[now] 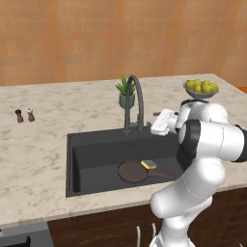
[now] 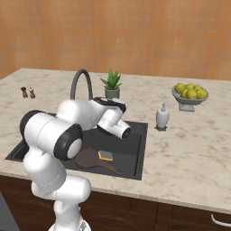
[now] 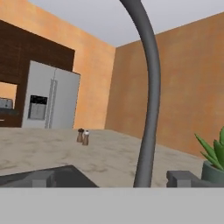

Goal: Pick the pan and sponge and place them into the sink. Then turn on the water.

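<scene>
Overhead, orange walls around a beige marble counter (image 1: 43,144); tool (image 1: 159,126) wide open, empty-handed.

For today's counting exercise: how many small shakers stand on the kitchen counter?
2. The brown shaker and the white-topped shaker stand side by side on the counter, far left of the sink. None seem hidden.

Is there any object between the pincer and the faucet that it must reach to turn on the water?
Nothing visible blocks it. The open pincer already points at the faucet from close by, and the pan and sponge lie lower, in the sink.
</scene>
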